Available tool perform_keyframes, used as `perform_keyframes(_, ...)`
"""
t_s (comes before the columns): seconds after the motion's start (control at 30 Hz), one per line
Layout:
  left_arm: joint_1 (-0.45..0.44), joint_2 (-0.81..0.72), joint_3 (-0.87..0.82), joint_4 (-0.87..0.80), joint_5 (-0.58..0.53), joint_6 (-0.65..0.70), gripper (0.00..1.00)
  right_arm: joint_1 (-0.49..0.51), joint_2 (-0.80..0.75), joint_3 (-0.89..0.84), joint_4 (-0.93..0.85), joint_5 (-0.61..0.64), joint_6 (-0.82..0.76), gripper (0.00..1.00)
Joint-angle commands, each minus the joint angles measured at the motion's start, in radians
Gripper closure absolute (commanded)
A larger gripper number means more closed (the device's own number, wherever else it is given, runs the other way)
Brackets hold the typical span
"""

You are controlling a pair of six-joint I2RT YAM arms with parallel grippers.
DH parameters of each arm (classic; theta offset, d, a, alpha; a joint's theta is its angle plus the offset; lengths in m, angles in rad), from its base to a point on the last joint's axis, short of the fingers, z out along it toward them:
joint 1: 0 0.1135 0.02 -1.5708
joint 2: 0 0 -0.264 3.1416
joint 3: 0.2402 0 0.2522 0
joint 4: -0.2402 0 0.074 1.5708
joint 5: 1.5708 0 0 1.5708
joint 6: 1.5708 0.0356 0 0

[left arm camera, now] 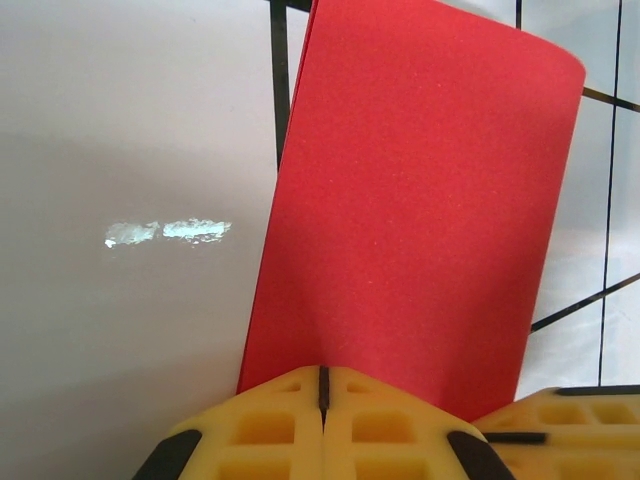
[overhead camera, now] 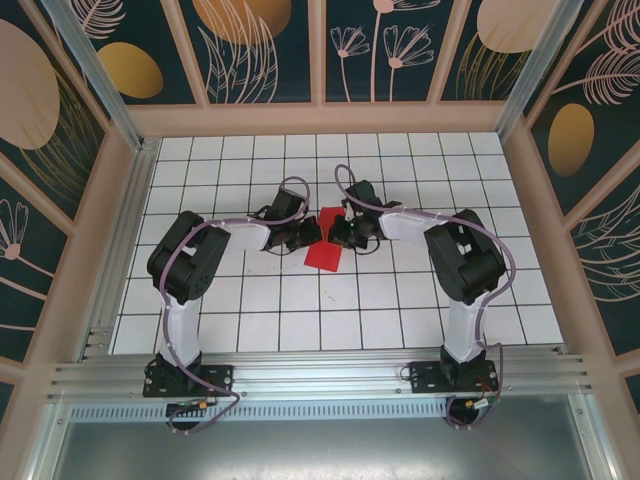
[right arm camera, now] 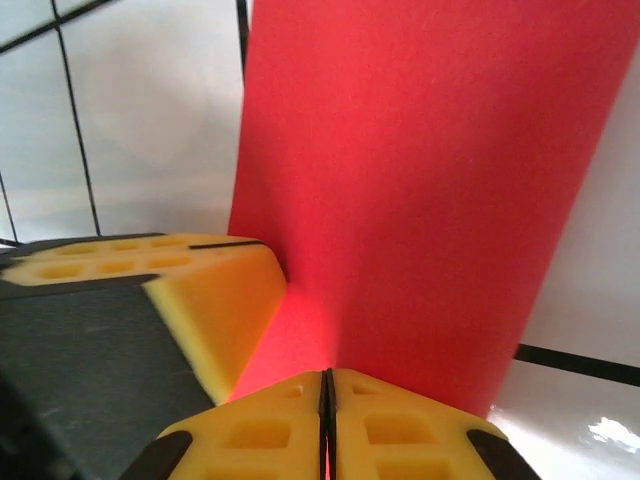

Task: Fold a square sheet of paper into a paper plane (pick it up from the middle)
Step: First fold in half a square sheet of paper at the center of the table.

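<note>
The square sheet of paper [overhead camera: 325, 250] is bright red and sits folded over at the middle of the white grid table, between my two grippers. In the left wrist view the sheet [left arm camera: 420, 200] rises from my left gripper [left arm camera: 322, 378], whose yellow jaws are pressed together on its near edge; two layers show along its left side. My right gripper [right arm camera: 327, 378] is likewise shut on the sheet [right arm camera: 420, 180] from the opposite side. From above, the left gripper [overhead camera: 306, 236] and right gripper [overhead camera: 340, 233] nearly touch over the paper.
The white gridded table [overhead camera: 250, 300] is fenced by wooden walls [overhead camera: 320, 118] at the back and sides. An aluminium rail [overhead camera: 320, 375] carries both arm bases at the near edge. The other gripper's yellow finger [left arm camera: 570, 415] crowds the left wrist view, as a yellow finger [right arm camera: 200, 290] does the right.
</note>
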Motion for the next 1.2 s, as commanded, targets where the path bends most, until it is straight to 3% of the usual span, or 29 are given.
perform_keyframes(0.0, 0.0, 0.066, -0.034, -0.11, -0.096, 0.011, 0.98, 0.001, 0.02, -0.017, 0.013, -0.051, -0.016, 0.88)
perform_keyframes(0.3, 0.0, 0.076, -0.042, -0.116, -0.123, 0.016, 0.99, -0.08, 0.019, -0.091, 0.006, -0.022, -0.043, 0.87)
perform_keyframes(0.73, 0.001, 0.083, -0.048, -0.107, -0.116, 0.018, 1.0, -0.014, -0.069, -0.14, 0.065, -0.133, -0.033, 0.85)
perform_keyframes(1.0, 0.0, 0.081, -0.056, -0.103, -0.118, 0.017, 1.0, -0.015, -0.044, -0.174, 0.036, -0.068, -0.025, 0.85)
perform_keyframes(1.17, 0.0, 0.077, -0.062, -0.097, -0.115, 0.014, 1.0, 0.024, -0.123, -0.203, 0.107, -0.149, 0.0, 0.85)
